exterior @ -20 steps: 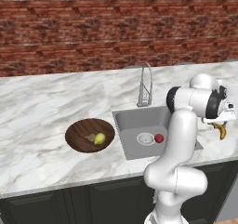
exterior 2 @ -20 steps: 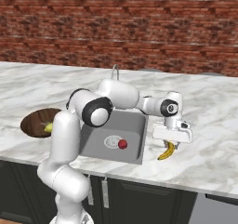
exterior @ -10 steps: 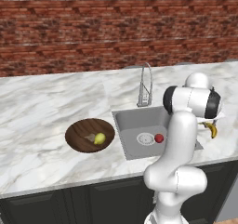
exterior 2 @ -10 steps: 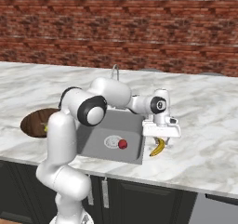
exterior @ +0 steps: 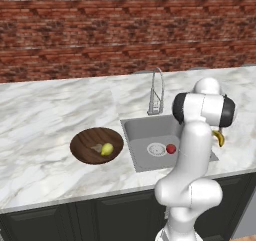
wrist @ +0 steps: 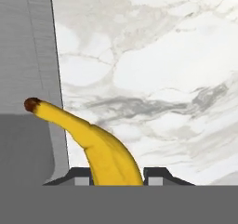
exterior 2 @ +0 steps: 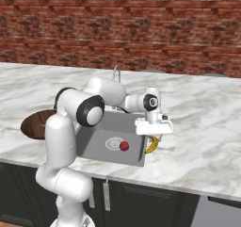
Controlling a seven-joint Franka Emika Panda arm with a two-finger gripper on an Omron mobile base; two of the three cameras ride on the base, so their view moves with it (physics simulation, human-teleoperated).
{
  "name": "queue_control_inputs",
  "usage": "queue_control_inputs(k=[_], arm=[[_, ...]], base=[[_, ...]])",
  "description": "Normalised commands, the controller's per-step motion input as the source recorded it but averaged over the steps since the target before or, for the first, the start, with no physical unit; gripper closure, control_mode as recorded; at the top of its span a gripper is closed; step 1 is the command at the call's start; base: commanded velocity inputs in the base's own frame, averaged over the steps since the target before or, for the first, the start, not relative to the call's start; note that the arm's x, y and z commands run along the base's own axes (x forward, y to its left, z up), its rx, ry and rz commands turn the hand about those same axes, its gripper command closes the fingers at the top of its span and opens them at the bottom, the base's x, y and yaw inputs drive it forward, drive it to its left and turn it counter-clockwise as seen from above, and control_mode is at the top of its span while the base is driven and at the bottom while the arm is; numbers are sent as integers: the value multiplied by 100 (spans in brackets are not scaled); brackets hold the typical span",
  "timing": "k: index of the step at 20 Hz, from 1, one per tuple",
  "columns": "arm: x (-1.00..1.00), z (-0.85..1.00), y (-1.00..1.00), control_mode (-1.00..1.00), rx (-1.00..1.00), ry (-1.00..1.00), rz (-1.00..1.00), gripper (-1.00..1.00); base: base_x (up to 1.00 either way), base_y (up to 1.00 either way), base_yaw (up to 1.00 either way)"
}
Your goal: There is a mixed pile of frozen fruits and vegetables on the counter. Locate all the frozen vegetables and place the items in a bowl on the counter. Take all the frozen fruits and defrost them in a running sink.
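Yellow banana [wrist: 104,151] is clamped between my gripper's [exterior 2: 153,137] fingers, and over the last second I have swung it from out over the marble toward the sink [exterior 2: 94,146]. A second ago it hung well to the right of the basin, above bare counter [exterior: 45,115]; now it hangs just at the sink's right rim. From the hand camera its dark tip reaches over the grey steel edge while the rest of the fruit is above the marble. The grasp has held through the swing, with the banana sitting between the fingers the same way throughout.

For the task this looks like the last carry. The red ball [exterior: 171,148] already lies in the basin beside the round drain. The yellow-green oval [exterior: 106,148] sits in the brown bowl [exterior: 82,137] to the left, with a pale lump [exterior: 96,147] just beside it, so both vegetables appear sorted. 1 fruit remains, and it is the one I am holding.

My judgement: a little more travel toward the middle of the basin, then let go. Releasing here risks the banana catching the rim and tipping onto the counter. I cannot tell whether the faucet [exterior: 157,90] is running.
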Motion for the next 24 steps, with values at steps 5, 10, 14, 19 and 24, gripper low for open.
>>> queue_control_inputs(k=[5, 10, 14, 19, 24], arm=[[3, 14, 27, -100, 8, 0, 6, 100], [3, 0, 33, -100, 7, 1, 8, 100], [3, 0, 34, -100, 7, 0, 10, 100], [-10, -2, 26, -100, 4, -3, 13, 100], [0, 0, 34, -100, 7, -1, 11, 100]], base=[[0, 0, 0], [0, 0, 0], [0, 0, 0], [0, 0, 0], [0, 0, 0]])
